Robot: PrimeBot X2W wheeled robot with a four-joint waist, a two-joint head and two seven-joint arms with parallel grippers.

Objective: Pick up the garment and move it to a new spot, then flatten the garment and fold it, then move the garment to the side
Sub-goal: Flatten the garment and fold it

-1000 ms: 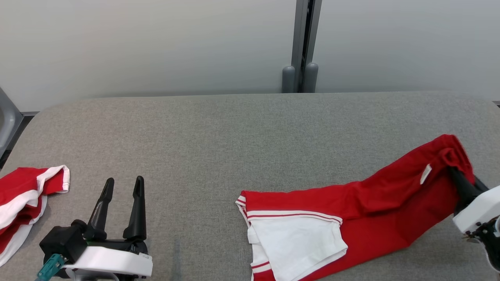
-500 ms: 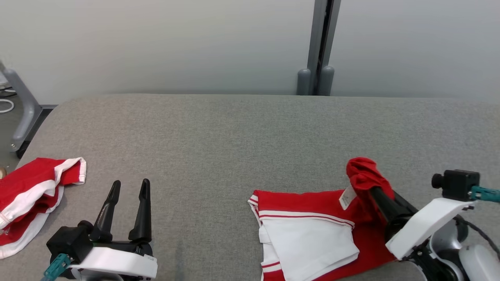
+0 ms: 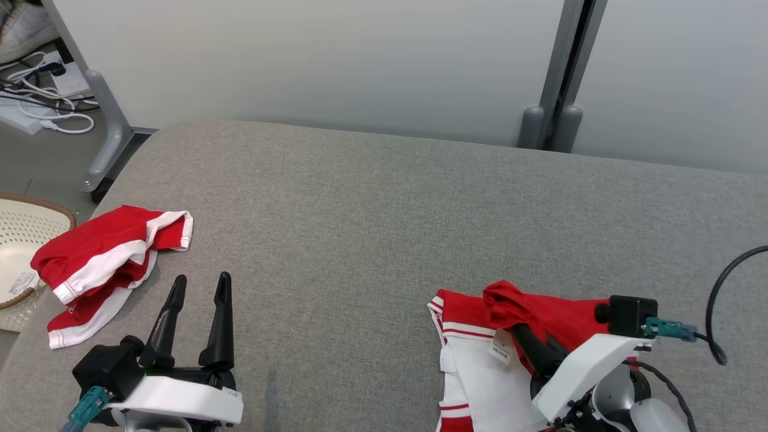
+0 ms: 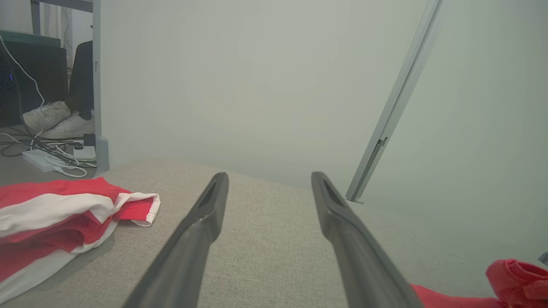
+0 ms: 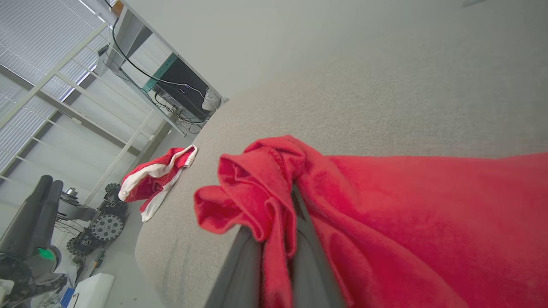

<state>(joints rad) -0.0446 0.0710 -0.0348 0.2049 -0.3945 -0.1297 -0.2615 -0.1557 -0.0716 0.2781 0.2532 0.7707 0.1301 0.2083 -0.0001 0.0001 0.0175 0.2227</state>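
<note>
At the far left a pale woven basket (image 3: 24, 240) is sitting off the bench (image 3: 384, 210), and a spare red-and-white piece (image 3: 108, 264) is lying crumpled at the bench's left end. Just beside it the left jaws are standing wide apart and holding nothing, their dark fingers (image 3: 222, 318) pointing up the bare grey cloth. The middle of the bench is lying free.

Toward the right, close to the near edge, the garment (image 3: 564, 318) is resting partly doubled over itself, white panel to the left and red to the right. The right jaws are clamping shut on a bunched red hem (image 3: 510, 300), holding it raised above the white panel with the label (image 3: 499, 347) hanging below; the right wrist view is showing the red cloth (image 5: 385, 214) pinched between the two fingers.

This is looking like the folding step, with the gripped end poised over the other half. The next move is calling for lowering the hem until the edges are meeting, then letting go cleanly so the bunch is spreading rather than dragging; the left jaws are probably going to be needed for smoothing.
</note>
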